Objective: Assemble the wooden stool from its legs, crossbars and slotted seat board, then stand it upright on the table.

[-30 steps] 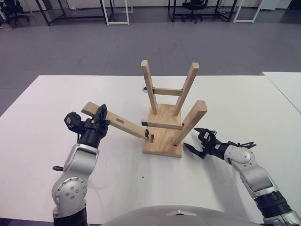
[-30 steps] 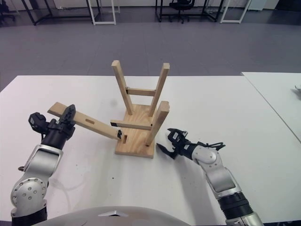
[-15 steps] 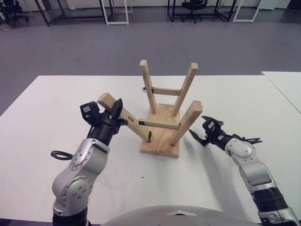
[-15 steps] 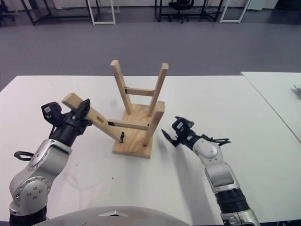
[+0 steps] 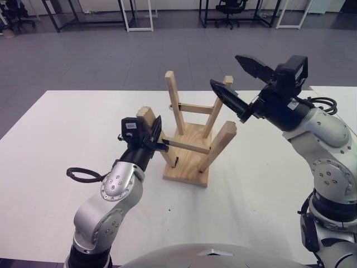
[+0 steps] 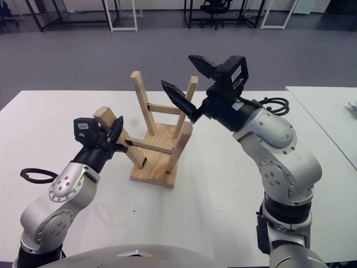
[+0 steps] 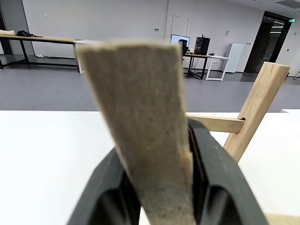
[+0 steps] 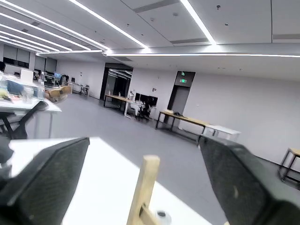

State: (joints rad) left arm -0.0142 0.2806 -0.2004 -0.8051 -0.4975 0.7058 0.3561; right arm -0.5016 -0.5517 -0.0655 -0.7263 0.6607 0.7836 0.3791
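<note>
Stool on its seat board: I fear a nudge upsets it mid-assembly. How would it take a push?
Probably stable: the seat board appears to lie flat on the table, a broad base. It likely slides rather than tips on that smooth top. The wood looks rigid, so tugging the leg in the left gripper likely shifts everything.
</note>
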